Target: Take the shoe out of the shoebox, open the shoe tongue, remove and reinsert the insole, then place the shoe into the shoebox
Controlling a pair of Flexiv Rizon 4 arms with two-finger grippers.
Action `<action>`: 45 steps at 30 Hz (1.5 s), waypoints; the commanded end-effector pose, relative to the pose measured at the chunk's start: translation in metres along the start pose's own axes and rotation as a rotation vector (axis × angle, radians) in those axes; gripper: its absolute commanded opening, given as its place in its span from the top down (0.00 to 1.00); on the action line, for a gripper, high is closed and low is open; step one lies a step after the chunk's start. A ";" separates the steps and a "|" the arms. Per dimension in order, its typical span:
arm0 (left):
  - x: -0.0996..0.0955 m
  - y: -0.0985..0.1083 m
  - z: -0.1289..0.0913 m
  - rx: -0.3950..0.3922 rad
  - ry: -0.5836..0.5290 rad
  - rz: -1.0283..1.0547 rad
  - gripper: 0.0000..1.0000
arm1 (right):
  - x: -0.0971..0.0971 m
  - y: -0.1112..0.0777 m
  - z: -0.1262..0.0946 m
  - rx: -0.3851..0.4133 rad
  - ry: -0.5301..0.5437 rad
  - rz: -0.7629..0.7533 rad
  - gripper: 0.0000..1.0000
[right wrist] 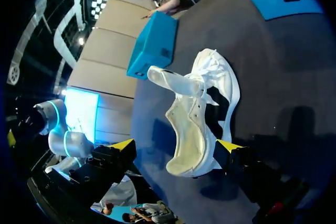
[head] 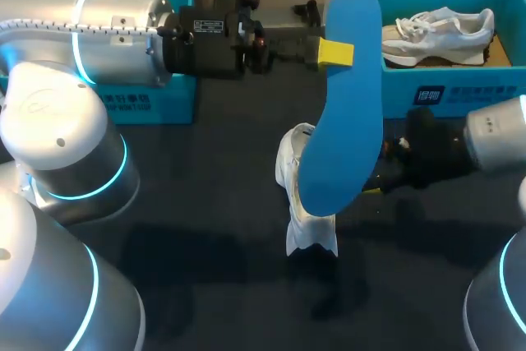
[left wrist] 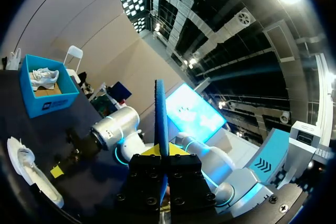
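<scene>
- The left gripper [head: 335, 53] is clamped on the blue insole [head: 345, 121]. It has it near the upper end, held up above the table [head: 205, 203].
- In the left wrist view the insole [left wrist: 161, 119] shows edge-on, running straight out between the two fingers.
- From overhead the insole hangs right over the shoe [head: 294, 172] and hides a good chunk of it.
- The shoe is white and sits mid-table, in front of the shoebox [head: 460, 80] and well apart from it.
- The right gripper [right wrist: 176, 148] is near the shoe's heel with its fingers spread.
- The heel sits beyond and below the fingers and is up against neither yellow tip [right wrist: 228, 145].
- There's nothing between the two tips, so the heel isn't pinched.
- In the right wrist view the shoe [right wrist: 202, 124] is wide open. The tongue [right wrist: 168, 80] is pulled up and out, and you can see the pale inside.
- The shoebox is teal and sits at the back right. A second white shoe [head: 440, 30] is lying in it.
- Another teal box [head: 156, 100] sits at the back left, partly behind the left arm.
</scene>
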State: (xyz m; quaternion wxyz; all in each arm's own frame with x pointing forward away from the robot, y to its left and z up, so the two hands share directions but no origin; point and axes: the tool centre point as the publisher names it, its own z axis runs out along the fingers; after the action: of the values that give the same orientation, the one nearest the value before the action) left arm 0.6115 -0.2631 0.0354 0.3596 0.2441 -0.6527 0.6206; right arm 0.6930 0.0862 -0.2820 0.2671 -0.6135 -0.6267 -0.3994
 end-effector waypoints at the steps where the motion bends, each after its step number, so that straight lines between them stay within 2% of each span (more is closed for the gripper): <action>1: 0.000 0.000 0.001 -0.001 0.000 0.000 1.00 | -0.002 -0.005 -0.007 -0.005 0.069 -0.002 0.00; 8: 0.000 0.000 0.001 -0.001 0.000 0.000 1.00 | -0.002 -0.005 -0.007 -0.005 0.069 -0.002 0.00; 14: 0.000 0.000 0.001 -0.001 0.000 0.000 1.00 | 0.019 0.011 -0.023 -0.152 0.240 0.087 0.00; 18: 0.000 0.000 0.001 -0.001 0.000 0.000 1.00 | 0.034 0.017 -0.035 -0.176 0.304 0.120 0.00; 23: 0.000 0.000 0.001 -0.001 0.000 0.000 1.00 | 0.056 0.020 -0.052 -0.152 0.356 0.102 0.00; 27: 0.000 0.000 0.001 -0.001 0.000 0.000 1.00 | 0.069 0.023 -0.070 -0.158 0.381 0.136 0.00; 36: 0.000 0.000 0.001 -0.001 0.000 0.000 1.00 | 0.097 0.032 -0.103 -0.115 0.434 0.168 0.00; 40: 0.000 0.000 0.001 -0.001 0.000 0.000 1.00 | 0.107 0.034 -0.107 -0.041 0.418 0.149 0.00; 45: 0.000 0.000 0.001 -0.001 0.000 0.000 1.00 | 0.112 0.039 -0.109 -0.036 0.429 0.130 0.00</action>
State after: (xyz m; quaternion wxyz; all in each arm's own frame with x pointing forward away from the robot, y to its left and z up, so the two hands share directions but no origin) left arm 0.6114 -0.2631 0.0354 0.3596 0.2441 -0.6526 0.6206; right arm 0.6951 0.0548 -0.1246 0.4053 -0.5634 -0.4992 -0.5188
